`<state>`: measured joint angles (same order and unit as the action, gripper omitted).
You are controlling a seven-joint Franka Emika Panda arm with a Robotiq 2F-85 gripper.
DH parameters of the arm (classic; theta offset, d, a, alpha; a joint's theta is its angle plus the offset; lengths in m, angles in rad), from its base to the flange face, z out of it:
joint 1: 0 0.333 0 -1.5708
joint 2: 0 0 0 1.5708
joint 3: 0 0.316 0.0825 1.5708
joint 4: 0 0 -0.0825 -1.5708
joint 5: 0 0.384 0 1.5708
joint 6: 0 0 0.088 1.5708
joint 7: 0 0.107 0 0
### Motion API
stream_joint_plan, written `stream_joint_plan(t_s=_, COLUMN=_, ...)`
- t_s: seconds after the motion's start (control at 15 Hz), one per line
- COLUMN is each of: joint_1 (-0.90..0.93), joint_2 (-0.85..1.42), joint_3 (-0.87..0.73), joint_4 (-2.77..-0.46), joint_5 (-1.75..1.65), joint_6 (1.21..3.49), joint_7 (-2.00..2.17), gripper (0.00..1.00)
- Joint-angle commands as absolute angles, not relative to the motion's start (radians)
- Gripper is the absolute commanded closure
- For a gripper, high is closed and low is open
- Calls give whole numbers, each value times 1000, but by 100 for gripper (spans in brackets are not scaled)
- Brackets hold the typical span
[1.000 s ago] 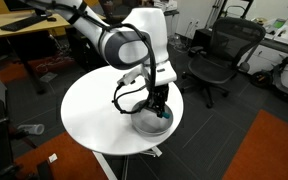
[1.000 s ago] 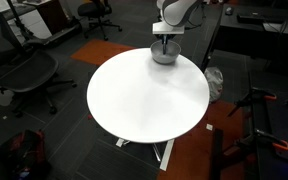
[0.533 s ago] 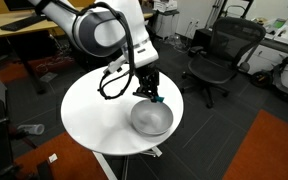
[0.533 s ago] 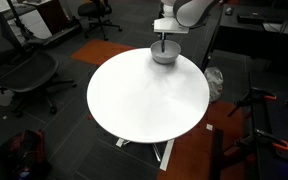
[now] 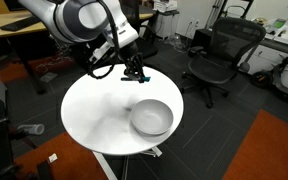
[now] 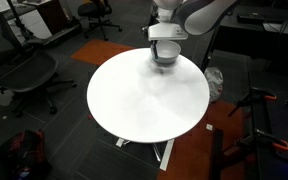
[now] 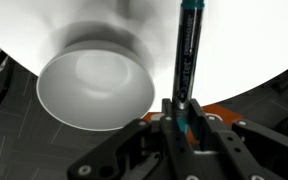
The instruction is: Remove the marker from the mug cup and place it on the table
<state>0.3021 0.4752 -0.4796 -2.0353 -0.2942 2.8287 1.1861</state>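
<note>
The mug cup, a wide grey-silver bowl, stands empty on the round white table. It also shows in the wrist view, and in an exterior view partly behind the gripper. My gripper hangs above the table, apart from the bowl and beside it. It is shut on the marker, a dark thin stick with a teal part between the jaws. The marker is held about level above the white table top, next to the bowl.
Black office chairs stand around the table. A wooden desk is behind the arm. Orange carpet lies beside the table. The bowl sits near the table's edge.
The gripper rose out of the bowl with the marker in it and moved sideways away from the bowl, over the table top. The bowl stayed in place and is now empty.
</note>
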Motion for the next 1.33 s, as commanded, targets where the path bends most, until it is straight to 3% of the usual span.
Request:
stream_joint_plan(t_s=0.0, joint_1=279, joint_2=435, joint_3=-411, joint_4=-2059, joint_5=-294, joint_6=2839, joint_7=1152, gripper=95)
stream_joint_plan(t_s=0.4, joint_1=197, joint_2=495, joint_3=-262, joint_4=-2002, joint_5=-202, joint_6=2796, joint_7=1030, gripper=95)
stream_joint_plan(t_s=1.27, joint_1=251, joint_2=738, joint_3=-276, joint_4=-1821, joint_5=-200, joint_6=2739, joint_7=999, gripper=95)
